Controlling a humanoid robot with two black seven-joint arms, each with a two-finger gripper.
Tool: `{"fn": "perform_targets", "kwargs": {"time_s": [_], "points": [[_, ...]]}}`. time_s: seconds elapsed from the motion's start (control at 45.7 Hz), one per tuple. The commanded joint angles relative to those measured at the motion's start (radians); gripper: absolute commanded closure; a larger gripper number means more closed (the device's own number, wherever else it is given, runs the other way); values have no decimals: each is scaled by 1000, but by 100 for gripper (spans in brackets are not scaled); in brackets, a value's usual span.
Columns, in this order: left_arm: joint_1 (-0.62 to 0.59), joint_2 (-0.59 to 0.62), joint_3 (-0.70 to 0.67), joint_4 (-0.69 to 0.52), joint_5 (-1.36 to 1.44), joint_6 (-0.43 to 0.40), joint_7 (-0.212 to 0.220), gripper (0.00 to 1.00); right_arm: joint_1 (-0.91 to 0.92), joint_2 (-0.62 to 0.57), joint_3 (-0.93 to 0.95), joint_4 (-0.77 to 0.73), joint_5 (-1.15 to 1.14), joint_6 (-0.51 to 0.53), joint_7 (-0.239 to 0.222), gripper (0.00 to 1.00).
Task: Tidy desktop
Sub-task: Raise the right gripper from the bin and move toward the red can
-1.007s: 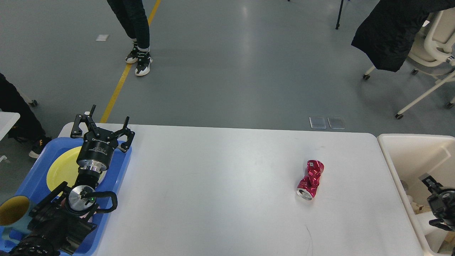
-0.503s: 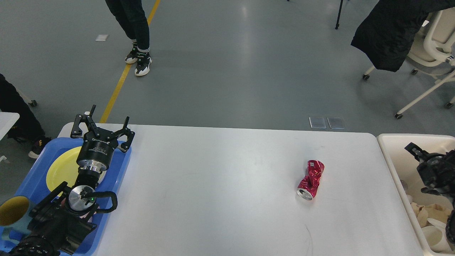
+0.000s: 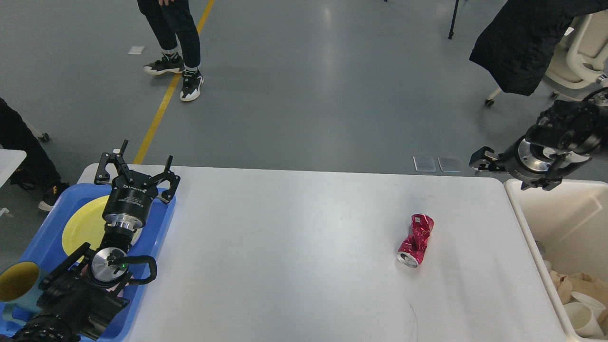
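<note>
- Nearest on the left, the robot's left arm rises over the blue tray [image 3: 45, 247], which sits at the left end of the table [image 3: 285, 247].
- In the tray's near corner stands a cup [image 3: 16, 281] with a mustard-yellow inside, partly cut off by the view's edge.
- At the near right, the cream-white bin [image 3: 525, 209] stands just beside the table's right end; crumpled brown paper [image 3: 577, 285] and white paper cups [image 3: 582, 316] lie in its near part.
- A yellow plate [image 3: 83, 228] lies in the tray, partly hidden by the left arm's wrist.
- On the right half of the table, well apart from both tray and bin, a crushed red can [image 3: 415, 240] lies on its side, its silver end turned toward the near edge.
- The left pincer [image 3: 144, 163] hangs above the tray's far edge, its fingers spread apart with nothing between them.
- The right pincer [image 3: 479, 159] is raised over the table's far right corner, beside the bin's far rim; its dark fingers are spread wide apart.
- Beyond the table, on the grey floor, a yellow line [image 3: 166, 95] runs away, and a person's legs in black-and-white shoes [image 3: 183, 78] stand across it.
- Far right, a black coat [image 3: 517, 42] hangs over a white wheeled chair [image 3: 582, 61].
</note>
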Motion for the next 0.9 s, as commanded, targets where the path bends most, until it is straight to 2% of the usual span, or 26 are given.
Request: {"fn": "perform_targets", "kwargs": {"time_s": [0.0, 0.109, 0.153, 0.416, 0.591, 0.876], "points": [[0, 0, 1, 0, 0, -1, 0, 4, 196, 56, -19, 141, 1, 189, 0, 0], [0, 0, 1, 0, 0, 1, 0, 4, 354, 89, -5, 245, 13, 280, 3, 0], [0, 0, 1, 0, 0, 1, 0, 4, 457, 80, 7, 335, 14, 285, 3, 0], [0, 0, 1, 0, 0, 1, 0, 4, 747, 37, -62, 560, 24, 328, 1, 0], [0, 0, 1, 0, 0, 1, 0, 4, 821, 41, -102, 609, 25, 404, 1, 0], [0, 0, -1, 0, 0, 1, 0, 4, 816, 34, -85, 617, 33, 388, 1, 0]]}}
